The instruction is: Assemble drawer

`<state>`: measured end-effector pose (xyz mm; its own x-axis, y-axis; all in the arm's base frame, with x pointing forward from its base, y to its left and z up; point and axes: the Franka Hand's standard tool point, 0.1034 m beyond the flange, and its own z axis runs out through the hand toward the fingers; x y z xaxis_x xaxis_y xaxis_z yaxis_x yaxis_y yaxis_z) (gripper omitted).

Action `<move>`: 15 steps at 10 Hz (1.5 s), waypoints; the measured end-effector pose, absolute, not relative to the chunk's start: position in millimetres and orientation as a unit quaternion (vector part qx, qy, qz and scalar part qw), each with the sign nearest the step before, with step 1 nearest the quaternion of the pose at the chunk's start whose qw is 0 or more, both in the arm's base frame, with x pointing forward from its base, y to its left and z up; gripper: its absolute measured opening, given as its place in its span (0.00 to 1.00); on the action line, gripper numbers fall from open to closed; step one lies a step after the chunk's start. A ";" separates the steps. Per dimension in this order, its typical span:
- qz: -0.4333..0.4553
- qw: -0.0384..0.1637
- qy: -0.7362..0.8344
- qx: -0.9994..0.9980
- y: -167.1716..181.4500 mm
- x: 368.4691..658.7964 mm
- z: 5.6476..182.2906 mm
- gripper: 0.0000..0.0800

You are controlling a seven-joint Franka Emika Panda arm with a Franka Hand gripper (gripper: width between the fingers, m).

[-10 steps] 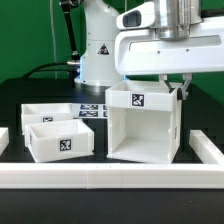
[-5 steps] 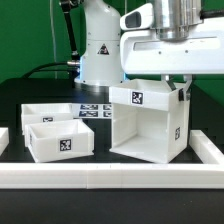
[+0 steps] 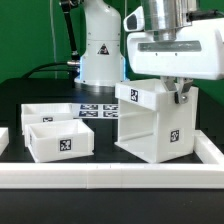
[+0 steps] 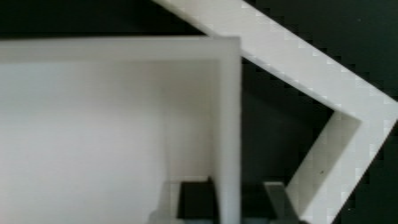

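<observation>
In the exterior view, starting at its left, I see two shallow open-topped trays on the black tabletop (image 3: 100,152), both apart from the arm. The rear tray (image 3: 38,110) sits just behind the front tray (image 3: 60,142). They overlap in this view, so I cannot tell if they touch. The front tray shows a black-and-white tag on its near wall.

Behind them, toward the middle, the marker board (image 3: 95,108) lies flat in front of the arm base (image 3: 98,50).

Right of centre is the tall box casing (image 3: 148,130), well apart from the trays. It is turned so one corner faces the camera. One tag is on the upper band of its left-facing side and another on the side toward the exterior view's right. I cannot tell whether its lower edge rests on the tabletop or is just off it.

The end effector (image 3: 180,95) comes down from above at the casing's upper edge on the exterior view's right. In the wrist view the dark fingers (image 4: 192,203) sit on either side of a thin white wall of the casing (image 4: 107,130), so the end effector (image 4: 233,205) is clamped onto that wall.

A long white border rail (image 3: 110,178) runs along the front. Beyond the casing the wrist view shows a rail corner (image 4: 311,75).
</observation>
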<state>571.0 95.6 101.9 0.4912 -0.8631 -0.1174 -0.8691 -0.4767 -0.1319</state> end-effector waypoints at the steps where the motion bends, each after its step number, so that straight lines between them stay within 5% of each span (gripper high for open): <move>1: 0.022 0.089 0.528 -0.844 97.6 570.7 101.9 0.05; 6: 0.053 0.118 0.684 -0.718 95.0 594.5 99.5 0.05; 15: 0.061 0.130 0.689 -0.711 98.6 649.6 100.0 0.05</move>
<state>649.6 98.6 100.0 0.0440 -0.9631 -0.2655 -0.9947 -0.0176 -0.1010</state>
